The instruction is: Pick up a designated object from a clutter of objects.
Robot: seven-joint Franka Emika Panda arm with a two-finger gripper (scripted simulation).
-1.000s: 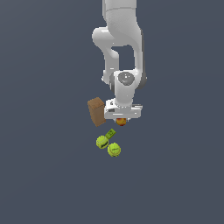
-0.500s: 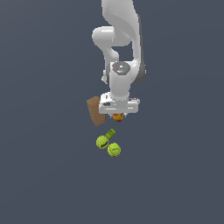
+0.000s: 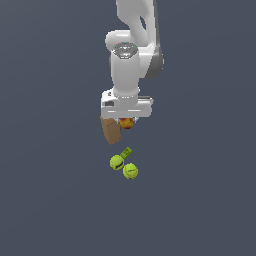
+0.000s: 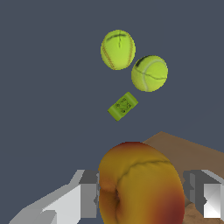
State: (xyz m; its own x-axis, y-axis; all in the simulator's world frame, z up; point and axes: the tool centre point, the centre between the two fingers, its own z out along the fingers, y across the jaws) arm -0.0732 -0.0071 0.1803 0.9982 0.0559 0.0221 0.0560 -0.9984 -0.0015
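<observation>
A white robot arm's gripper point(image 3: 127, 120) hangs over a plain dark grey tabletop point(image 3: 55, 190). Its two grey fingers point(image 4: 87, 194) press against either side of a small round red-orange fruit with yellow patches point(image 4: 140, 183), gripping it. In the exterior view the fruit sits just under the hand, beside the top of a tall brown cardboard-coloured box point(image 3: 111, 130). Two yellow-green tennis-like balls point(image 3: 117, 162) and a tiny green block point(image 3: 126, 152) lie apart from it. The pick looks mostly done: the fruit is held and seemingly lifted, though how far off the surface cannot be told.
</observation>
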